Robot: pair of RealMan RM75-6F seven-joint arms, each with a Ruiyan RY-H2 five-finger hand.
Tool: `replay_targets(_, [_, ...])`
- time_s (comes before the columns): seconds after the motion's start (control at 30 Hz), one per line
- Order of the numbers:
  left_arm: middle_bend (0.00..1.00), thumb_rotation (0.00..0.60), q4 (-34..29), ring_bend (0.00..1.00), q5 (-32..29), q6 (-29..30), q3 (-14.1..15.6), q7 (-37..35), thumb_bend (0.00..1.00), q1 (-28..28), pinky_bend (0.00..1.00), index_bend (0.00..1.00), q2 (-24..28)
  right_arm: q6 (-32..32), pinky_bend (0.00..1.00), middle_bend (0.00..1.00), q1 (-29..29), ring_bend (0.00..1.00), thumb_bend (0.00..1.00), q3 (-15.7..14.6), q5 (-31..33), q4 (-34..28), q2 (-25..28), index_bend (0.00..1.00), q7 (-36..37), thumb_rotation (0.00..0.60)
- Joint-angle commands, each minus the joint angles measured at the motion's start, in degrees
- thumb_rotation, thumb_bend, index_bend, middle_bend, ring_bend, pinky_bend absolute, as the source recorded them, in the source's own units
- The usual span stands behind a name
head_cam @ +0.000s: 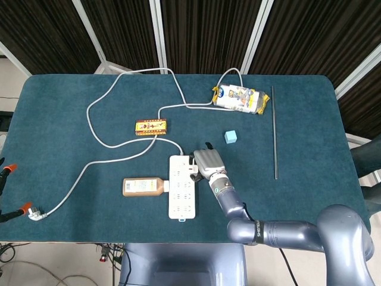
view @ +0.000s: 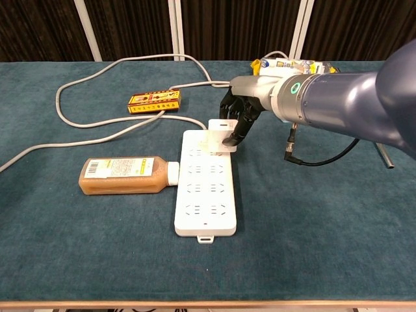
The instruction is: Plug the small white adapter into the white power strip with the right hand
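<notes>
Adapter (view: 220,135) sits at the far end of the power strip (view: 205,188) — the strip's long side runs 12 to 6. Right hand (view: 239,110) holds it from 1 o'clock, fingers curled on it — next push looks straight down.

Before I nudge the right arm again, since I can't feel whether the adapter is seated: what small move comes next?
Probably a short press straight down. The right hand holds the small white adapter upright at the cord end of the white power strip, and the adapter seems to stand proud of the strip's face, so it may not be fully home.

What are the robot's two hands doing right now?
Right hand: fingers holding the small white adapter on the power strip.
Left hand: open and empty.
</notes>
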Motion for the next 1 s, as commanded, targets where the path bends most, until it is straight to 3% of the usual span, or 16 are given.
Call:
replay_targets(0.03, [0.00, 0.600, -0.02, 0.00, -0.01, 0.06, -0.02, 0.06, 0.09, 0.01, 0.00, 0.18, -0.02, -0.11, 0.00, 0.56, 0.06, 0.34, 0.60, -0.01, 0.08, 0.23, -0.09, 0.75, -0.07, 0.600])
replay_targets(1.0, [0.00, 0.600, 0.01, 0.00, -0.09, -0.02, 0.00, 0.44, 0.09, -0.04, 0.00, 0.18, -0.15, -0.84, 0.00, 0.56, 0.98, 0.34, 0.60, -0.02, 0.50, 1.69, -1.40, 0.76, -0.87, 0.600])
